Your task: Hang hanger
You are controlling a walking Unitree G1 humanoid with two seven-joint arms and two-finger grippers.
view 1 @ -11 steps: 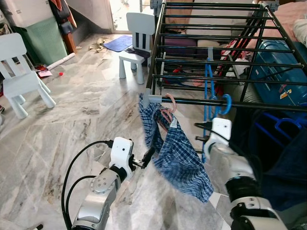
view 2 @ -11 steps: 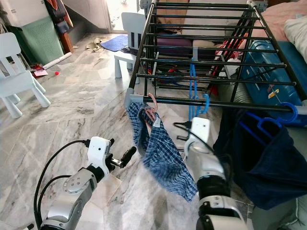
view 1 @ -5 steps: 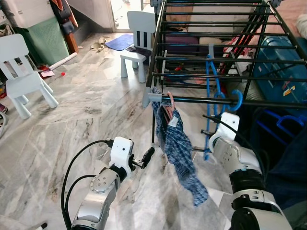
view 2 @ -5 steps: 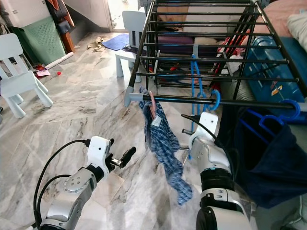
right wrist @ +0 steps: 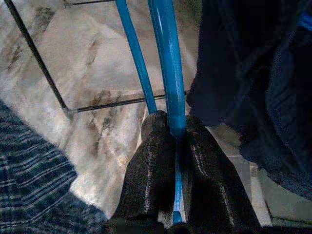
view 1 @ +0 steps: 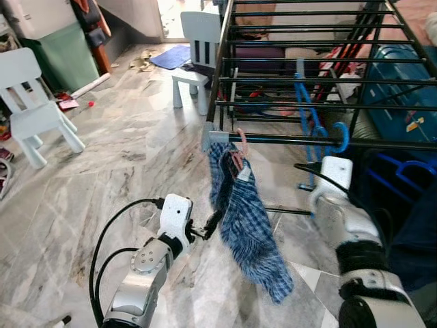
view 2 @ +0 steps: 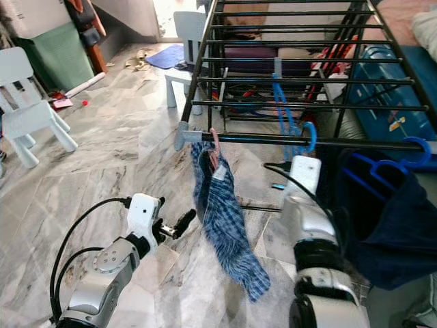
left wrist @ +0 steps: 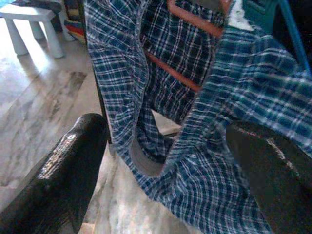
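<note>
Firmly blue hanger (right wrist: 168,73) within right hand (right wrist: 176,146)

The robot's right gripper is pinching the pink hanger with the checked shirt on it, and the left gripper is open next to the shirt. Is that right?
Not quite. The right gripper is pinching the blue hanger, not the pink one; the right wrist view shows the blue bar between its fingers. The rest holds: the left gripper is open beside the checked shirt, which hangs on the pink hanger.
</note>
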